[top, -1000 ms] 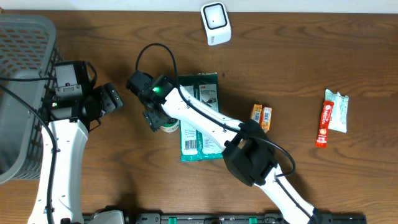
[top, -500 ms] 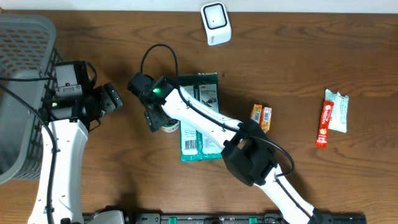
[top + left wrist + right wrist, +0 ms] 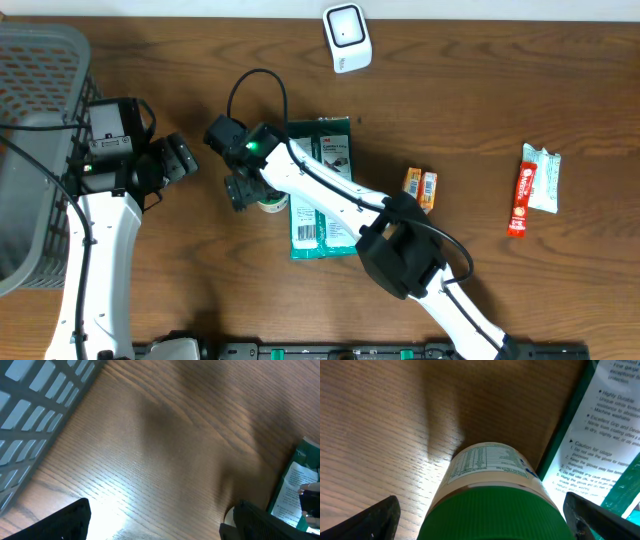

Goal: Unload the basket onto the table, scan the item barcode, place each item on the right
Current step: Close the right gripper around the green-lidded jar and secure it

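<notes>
The item is a small pale bottle with a green ribbed cap [image 3: 490, 510], standing upright on the wooden table with its cap toward my right wrist camera. Its printed label [image 3: 487, 462] is on the bottle's side. My right gripper [image 3: 490, 517] is open, one finger on each side of the cap with a gap on both sides. From above, the right gripper [image 3: 240, 190] sits at the bottle. The white scanner [image 3: 347, 38] stands at the table's far edge. My left gripper [image 3: 180, 158] is open and empty over bare wood [image 3: 160, 522].
A green-and-white flat package [image 3: 322, 200] lies right beside the bottle, under the right arm. A grey basket [image 3: 35, 120] fills the left edge. Two small orange boxes [image 3: 421, 187] and red and white packets [image 3: 532, 188] lie to the right.
The right gripper's fingers have spread wider around the bottle cap and shifted slightly left. The left arm has not moved.
</notes>
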Robot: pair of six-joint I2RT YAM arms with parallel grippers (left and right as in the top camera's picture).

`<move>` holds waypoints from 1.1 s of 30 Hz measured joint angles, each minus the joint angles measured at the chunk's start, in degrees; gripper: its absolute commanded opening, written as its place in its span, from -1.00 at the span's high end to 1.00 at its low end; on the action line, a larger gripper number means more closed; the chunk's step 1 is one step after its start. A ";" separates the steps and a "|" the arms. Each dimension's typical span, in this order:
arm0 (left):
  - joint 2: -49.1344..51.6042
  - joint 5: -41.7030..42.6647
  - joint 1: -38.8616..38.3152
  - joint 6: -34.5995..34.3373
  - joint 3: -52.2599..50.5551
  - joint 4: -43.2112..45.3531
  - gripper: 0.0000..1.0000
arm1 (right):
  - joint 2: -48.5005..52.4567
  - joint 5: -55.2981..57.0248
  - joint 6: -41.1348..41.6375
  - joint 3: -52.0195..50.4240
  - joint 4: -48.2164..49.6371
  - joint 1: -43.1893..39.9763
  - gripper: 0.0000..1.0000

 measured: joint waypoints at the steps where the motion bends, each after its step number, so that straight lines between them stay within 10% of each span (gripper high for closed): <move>1: 0.00 0.00 0.00 0.00 0.00 0.00 -0.83 | 0.00 -0.04 0.66 0.00 -0.04 0.00 -0.82; 33: 0.00 0.02 0.00 0.00 0.00 0.00 -0.83 | 0.00 -0.20 1.11 1.29 -2.08 -1.33 -0.01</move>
